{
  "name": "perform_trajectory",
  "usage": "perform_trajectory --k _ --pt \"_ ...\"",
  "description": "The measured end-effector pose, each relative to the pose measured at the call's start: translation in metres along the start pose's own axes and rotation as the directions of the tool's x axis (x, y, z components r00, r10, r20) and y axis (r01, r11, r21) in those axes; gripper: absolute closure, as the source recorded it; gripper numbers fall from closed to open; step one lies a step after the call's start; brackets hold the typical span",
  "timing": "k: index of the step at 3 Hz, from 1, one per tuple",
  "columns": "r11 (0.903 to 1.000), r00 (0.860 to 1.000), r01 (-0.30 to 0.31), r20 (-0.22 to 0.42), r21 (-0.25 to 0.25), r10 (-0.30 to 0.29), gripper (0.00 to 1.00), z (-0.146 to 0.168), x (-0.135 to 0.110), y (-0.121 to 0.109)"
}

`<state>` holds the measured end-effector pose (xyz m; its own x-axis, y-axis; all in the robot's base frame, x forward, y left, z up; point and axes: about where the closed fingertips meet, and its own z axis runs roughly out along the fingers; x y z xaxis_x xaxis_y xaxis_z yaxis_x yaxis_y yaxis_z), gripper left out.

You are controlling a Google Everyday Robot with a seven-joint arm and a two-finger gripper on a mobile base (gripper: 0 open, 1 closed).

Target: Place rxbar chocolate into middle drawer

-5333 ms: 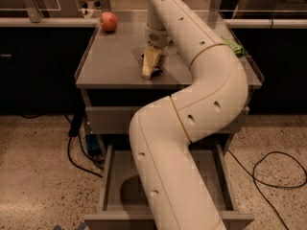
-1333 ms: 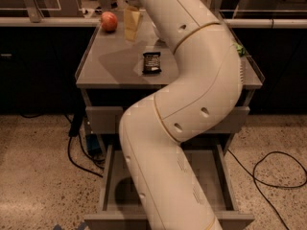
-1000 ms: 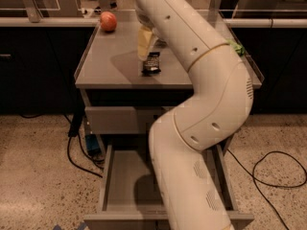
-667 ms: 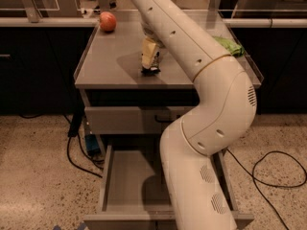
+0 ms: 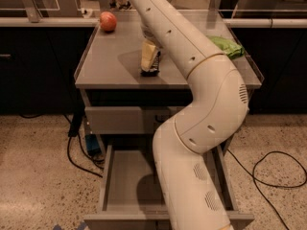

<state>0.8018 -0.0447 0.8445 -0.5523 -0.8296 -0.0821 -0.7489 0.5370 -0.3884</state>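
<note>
The rxbar chocolate (image 5: 150, 72) lies on the grey cabinet top (image 5: 110, 66), and only its dark near end shows under the gripper. My gripper (image 5: 149, 65) points down right on top of the bar, its pale tip touching or nearly touching the wrapper. The white arm (image 5: 206, 90) curves from the lower middle of the view up over the cabinet. Below a closed drawer front (image 5: 129, 120), a drawer (image 5: 125, 186) stands pulled open; the arm covers its right part.
A red apple (image 5: 108, 21) sits at the back left of the cabinet top. A green chip bag (image 5: 227, 46) lies at the right edge behind the arm. Cables (image 5: 268, 171) trail on the speckled floor on both sides.
The gripper has come from the back left of the top, across to the bar, and dropped down onto it. The bar has stayed in place.
</note>
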Motion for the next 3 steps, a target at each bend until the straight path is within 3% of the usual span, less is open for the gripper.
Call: perform_trajectory --k 1,2,3 --pt "0.9968 0.998 0.062 -0.002 -0.05 -0.062 0.0 0.017 -0.021 0.009" --pt "0.9965 0.997 0.072 0.012 -0.042 -0.072 0.0 0.01 -0.027 0.007" --pt "0.9761 0.968 0.197 0.139 0.091 -0.209 0.0 -0.055 -0.094 -0.004"
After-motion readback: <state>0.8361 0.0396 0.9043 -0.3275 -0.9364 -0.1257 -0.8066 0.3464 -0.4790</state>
